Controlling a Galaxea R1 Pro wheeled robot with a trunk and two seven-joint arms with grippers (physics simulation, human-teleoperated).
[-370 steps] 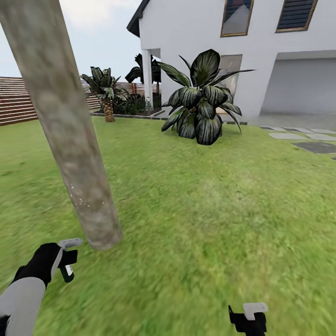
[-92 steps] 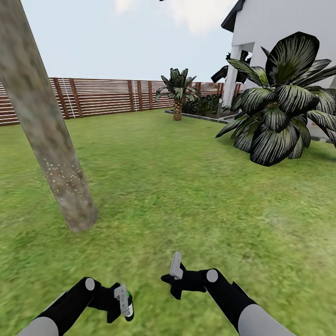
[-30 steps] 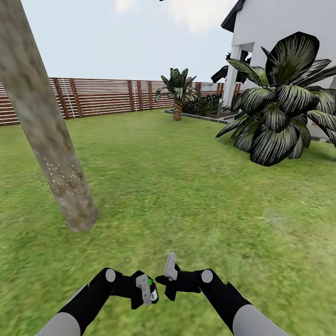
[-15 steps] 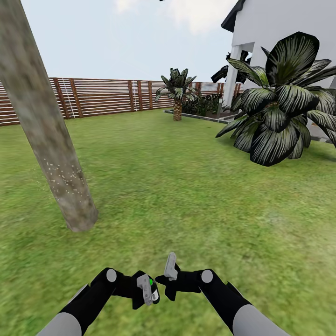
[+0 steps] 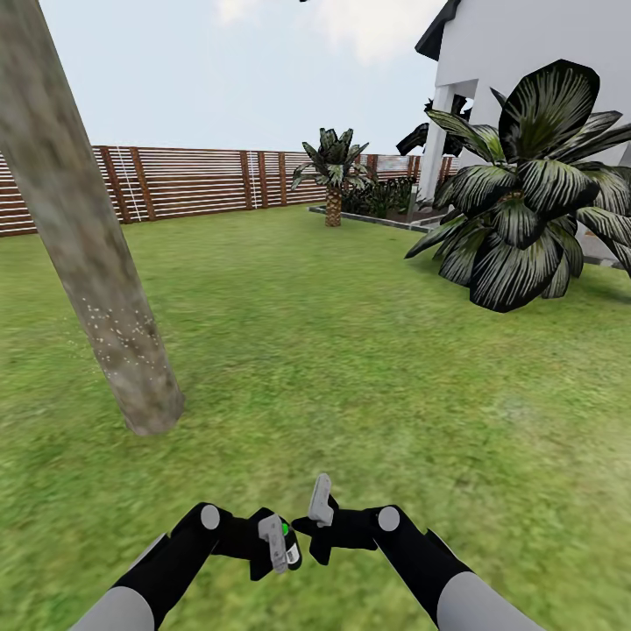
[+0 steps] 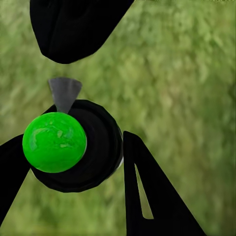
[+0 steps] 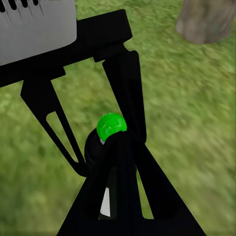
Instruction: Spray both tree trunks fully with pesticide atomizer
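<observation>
Head view: your left gripper (image 5: 279,550) clamps the pesticide atomizer (image 5: 287,543) over the lawn (image 5: 368,368), your right gripper (image 5: 317,519) alongside, its grip unclear.

Since three seconds ago, the left pincer (image 5: 282,545) with the pesticide atomizer (image 5: 287,543) sits further inward, just beside the right pincer (image 5: 317,513). The right pincer stands slightly lower. Negligible shift over the last second.

Both arms reach inward at the bottom centre of the head view — forearms grey, wrists black. The left gripper (image 5: 279,545) is clamped around the pesticide atomizer (image 5: 287,543); the right gripper (image 5: 317,517) sits just beside it, fingers closed.
</observation>
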